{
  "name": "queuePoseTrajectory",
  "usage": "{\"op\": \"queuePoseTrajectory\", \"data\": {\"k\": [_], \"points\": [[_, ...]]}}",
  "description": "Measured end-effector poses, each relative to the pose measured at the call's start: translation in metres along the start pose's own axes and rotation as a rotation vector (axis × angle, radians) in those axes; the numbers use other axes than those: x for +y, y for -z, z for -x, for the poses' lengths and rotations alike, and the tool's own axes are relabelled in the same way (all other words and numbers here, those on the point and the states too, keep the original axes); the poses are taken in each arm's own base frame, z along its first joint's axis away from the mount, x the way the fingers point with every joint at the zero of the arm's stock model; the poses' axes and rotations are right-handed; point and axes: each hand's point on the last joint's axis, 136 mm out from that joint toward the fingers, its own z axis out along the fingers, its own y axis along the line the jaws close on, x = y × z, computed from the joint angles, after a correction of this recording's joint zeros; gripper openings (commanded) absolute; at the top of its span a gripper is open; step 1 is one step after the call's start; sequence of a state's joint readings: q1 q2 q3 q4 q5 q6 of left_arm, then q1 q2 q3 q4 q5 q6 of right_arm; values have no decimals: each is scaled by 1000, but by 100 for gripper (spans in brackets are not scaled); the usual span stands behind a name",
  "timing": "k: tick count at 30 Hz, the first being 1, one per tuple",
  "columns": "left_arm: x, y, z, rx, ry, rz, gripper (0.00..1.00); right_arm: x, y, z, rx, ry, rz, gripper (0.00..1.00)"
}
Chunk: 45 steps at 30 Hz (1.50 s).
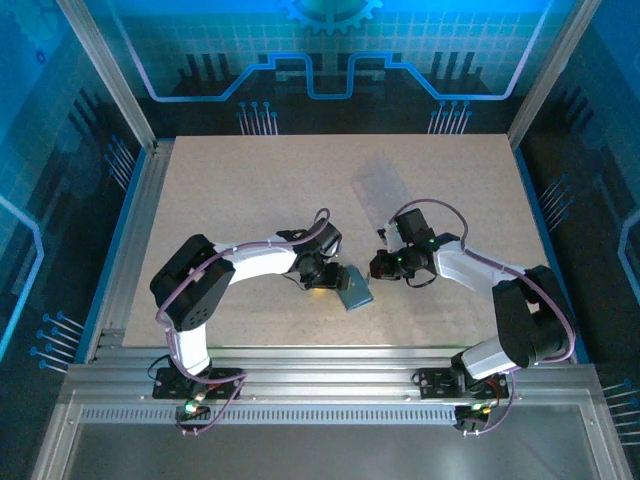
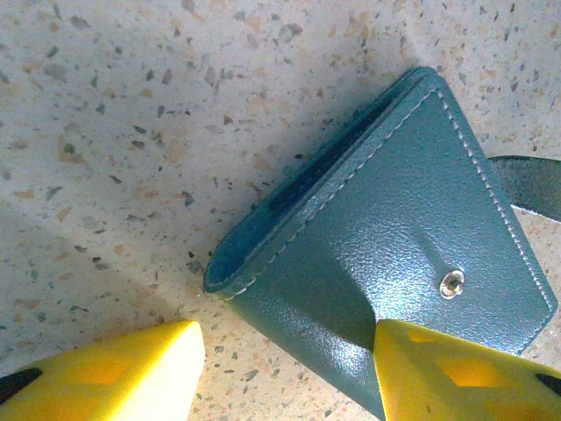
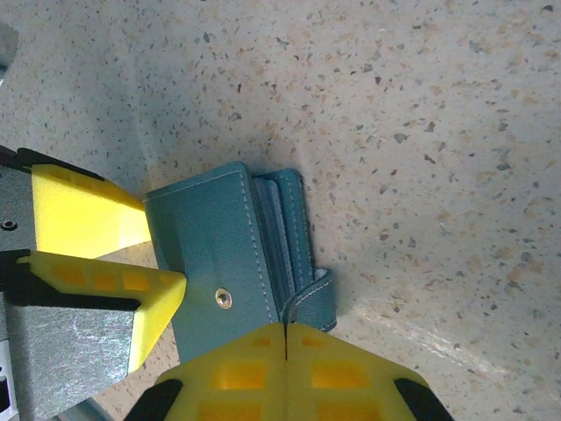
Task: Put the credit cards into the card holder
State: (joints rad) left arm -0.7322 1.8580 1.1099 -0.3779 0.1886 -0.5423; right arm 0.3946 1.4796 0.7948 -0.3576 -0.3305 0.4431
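- The card holder lies on the speckled counter, between the two pincers and a little nearer the arm bases than either.
- Seen from above, its long axis runs from the near edge of the counter toward the far edge, with the far end leaning to the left.
- The left pincer stands about half wide and straddles one end of the card holder. Its right finger overlaps the leather face, while its left finger sits clear, with bare counter between it and the leather.
- From this pincer the card holder fans away as a wedge. Its two leaves are parted, and the dark gap opens up and to the left.
- The right pincer is pressed shut, with only a thin seam between its yellow tips.
- In the right wrist view the card holder's long axis runs away from the tips, leaning slightly left, and the stacked inner pockets show along its right edge.
- A snap stud sits on the outer face just beyond and to the left of these tips.
- The closing strap curls round from the right, and its free end comes right up to the tips. I cannot tell whether it is pinched between them.
- Farther off, beyond the right pincer, a clear tray lies flat on the counter, well apart from the card holder.
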Motion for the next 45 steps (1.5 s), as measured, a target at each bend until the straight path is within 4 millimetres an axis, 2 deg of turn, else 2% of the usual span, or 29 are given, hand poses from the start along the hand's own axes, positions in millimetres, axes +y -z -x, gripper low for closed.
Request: {"op": "queuePoseTrajectory", "data": {"k": [18,35,45], "points": [[0,0,0,10,6,-15,56,29,-25,-1,79,123,18,0],[0,0,0,17,13,-26,56,30,-40,-6,125,139,6,0],[0,0,0,19,13,-26,56,31,-42,-7,132,148,7,0]]}}
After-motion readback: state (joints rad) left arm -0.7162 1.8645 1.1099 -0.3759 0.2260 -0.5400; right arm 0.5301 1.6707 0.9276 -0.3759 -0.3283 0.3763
